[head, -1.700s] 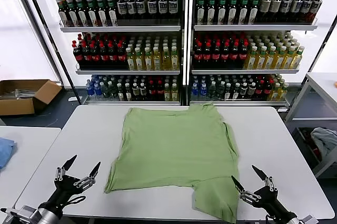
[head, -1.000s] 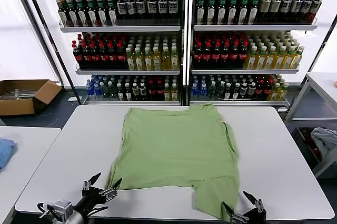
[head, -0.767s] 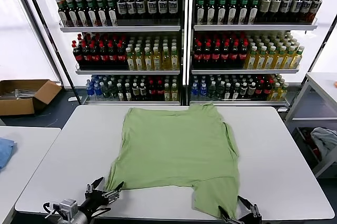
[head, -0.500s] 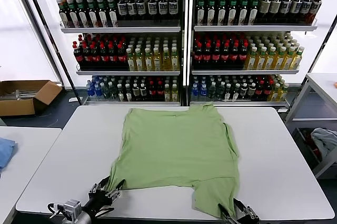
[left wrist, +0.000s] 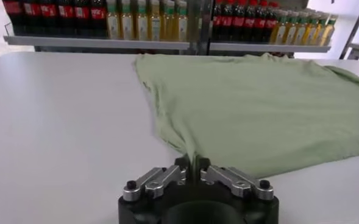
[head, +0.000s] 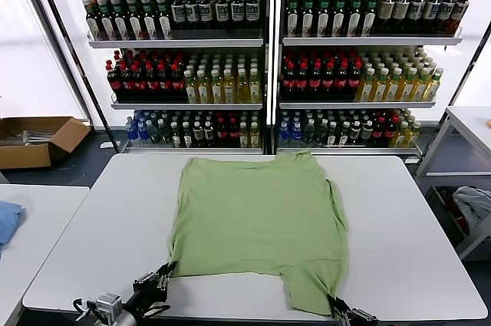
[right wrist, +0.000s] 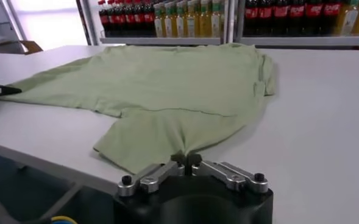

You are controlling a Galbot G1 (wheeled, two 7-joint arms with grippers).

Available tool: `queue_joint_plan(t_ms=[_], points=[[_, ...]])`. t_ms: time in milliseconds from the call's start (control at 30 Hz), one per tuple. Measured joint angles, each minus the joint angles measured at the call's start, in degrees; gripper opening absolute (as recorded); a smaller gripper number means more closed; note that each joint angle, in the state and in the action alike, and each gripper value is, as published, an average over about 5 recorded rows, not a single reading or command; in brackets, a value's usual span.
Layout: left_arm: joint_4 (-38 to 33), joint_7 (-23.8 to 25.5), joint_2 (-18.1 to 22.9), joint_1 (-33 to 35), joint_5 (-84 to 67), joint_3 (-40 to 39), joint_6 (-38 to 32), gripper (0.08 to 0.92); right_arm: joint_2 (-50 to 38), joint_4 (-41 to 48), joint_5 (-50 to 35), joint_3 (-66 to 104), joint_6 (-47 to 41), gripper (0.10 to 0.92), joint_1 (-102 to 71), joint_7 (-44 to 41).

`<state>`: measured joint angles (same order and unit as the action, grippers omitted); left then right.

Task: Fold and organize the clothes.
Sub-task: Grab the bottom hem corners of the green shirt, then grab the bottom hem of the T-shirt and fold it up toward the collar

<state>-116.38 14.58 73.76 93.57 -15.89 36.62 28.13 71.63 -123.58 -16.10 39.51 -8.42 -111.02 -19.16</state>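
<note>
- Your left tool pinches the near corner of the light green soft fabric shirt; your right tool pinches its near hem.
- Lift both evenly off the white worktop, keeping the hem taut.

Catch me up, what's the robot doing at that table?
It is starting a fold on a light green short-sleeved shirt spread flat on the white table, in front of shelves of bottled drinks. Both hands are shut on the shirt's near edge: the left hand pinches the near-left corner, the right hand pinches the near-right flap by the table's front edge. The fabric lies flat, not yet folded over.
</note>
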Motion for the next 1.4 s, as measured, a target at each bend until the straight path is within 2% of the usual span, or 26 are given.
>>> queue_joint_plan(t_ms=[500,700,1033,1400], points=[[-8.31,0.14,-0.43,5.1,2.09,3.26,1.88,0.094,0.19,-6.33,-5.76,1.93,4.28,0.107,-5.15,0.7],[-11.23,0.69,-1.22,4.79,1.35,3.52,2.48,0.094,-0.39,-6.99,-9.63,1.64,3.66,0.107,-3.2,2.25],[-9.07,0.46,-4.33,-2.09,-4.63,2.72,3.21,0.094,-2.35,-4.09,-16.28,-0.27,-0.05,0.107,8.74,6.66],[-0.41,-0.3,-7.99,-13.53,-12.32,0.22,3.59,0.093,-3.52,6.49,-18.39,-6.13,-2.41,0.107,26.97,10.79]])
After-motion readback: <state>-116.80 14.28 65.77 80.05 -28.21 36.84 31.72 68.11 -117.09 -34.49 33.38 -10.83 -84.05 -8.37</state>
